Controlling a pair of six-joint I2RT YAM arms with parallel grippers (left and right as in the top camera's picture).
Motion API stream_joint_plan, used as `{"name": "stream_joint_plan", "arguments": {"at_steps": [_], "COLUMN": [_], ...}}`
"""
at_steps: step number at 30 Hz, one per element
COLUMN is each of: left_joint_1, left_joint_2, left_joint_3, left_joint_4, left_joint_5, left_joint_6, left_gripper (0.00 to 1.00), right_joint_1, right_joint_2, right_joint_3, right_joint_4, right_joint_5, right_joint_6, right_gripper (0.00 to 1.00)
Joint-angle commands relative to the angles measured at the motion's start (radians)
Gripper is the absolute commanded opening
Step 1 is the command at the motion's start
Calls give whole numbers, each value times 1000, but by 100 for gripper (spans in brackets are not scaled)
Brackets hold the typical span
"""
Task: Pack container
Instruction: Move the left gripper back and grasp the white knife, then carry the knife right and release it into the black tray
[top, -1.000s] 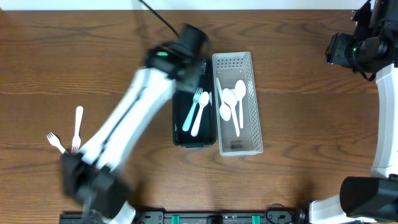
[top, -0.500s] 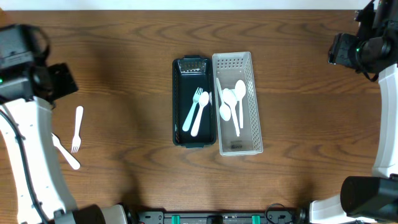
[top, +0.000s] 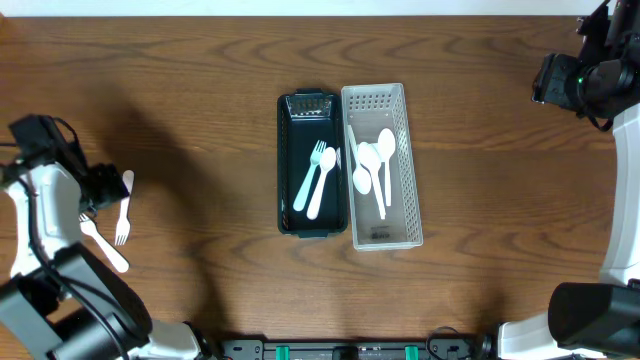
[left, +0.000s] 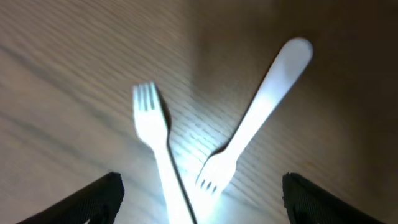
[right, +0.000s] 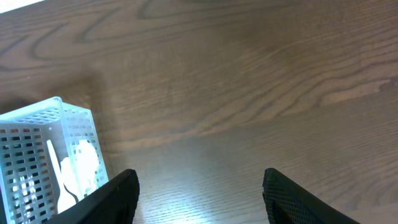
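My bench (top: 200, 80) is smooth brown wood, streaky in grain, with a soft sheen. The forks (left: 249, 118) at its 9 o'clock are smooth white plastic. The tray (top: 284, 150) is glossy black plastic (light catches its 12 o'clock end). The basket (top: 408, 200) at the tray's 3 o'clock is perforated white plastic, and its spoons (top: 375, 160) are white plastic too. The fingers (left: 93, 198) of my left pincer (left: 200, 205) look matt black.
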Motion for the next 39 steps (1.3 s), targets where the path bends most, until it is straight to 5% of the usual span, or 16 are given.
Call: {"name": "stream_joint_plan", "arguments": {"at_steps": [1, 11, 23, 30, 37, 39], "left_joint_1": [2, 2, 2, 2, 2, 2], "left_joint_2": [51, 176, 253, 256, 256, 255], "left_joint_3": [-42, -52, -52, -52, -52, -51], "left_joint_4": [55, 90, 95, 93, 100, 103], "left_joint_5": [12, 194, 193, 190, 191, 190], "left_joint_6": [51, 209, 263, 263, 263, 250], "left_gripper": [83, 78, 78, 38, 7, 6], "right_joint_1": [-6, -16, -29, -34, -35, -35], "right_joint_2": [1, 1, 1, 1, 1, 1], "right_joint_3": [-2, -2, -2, -2, -2, -2], "right_joint_4": [4, 3, 2, 2, -2, -2], "right_joint_5": [3, 4, 5, 5, 4, 4], "right_joint_6": [-14, -22, -22, -22, -21, -21], "right_gripper": [67, 67, 67, 67, 67, 67]}}
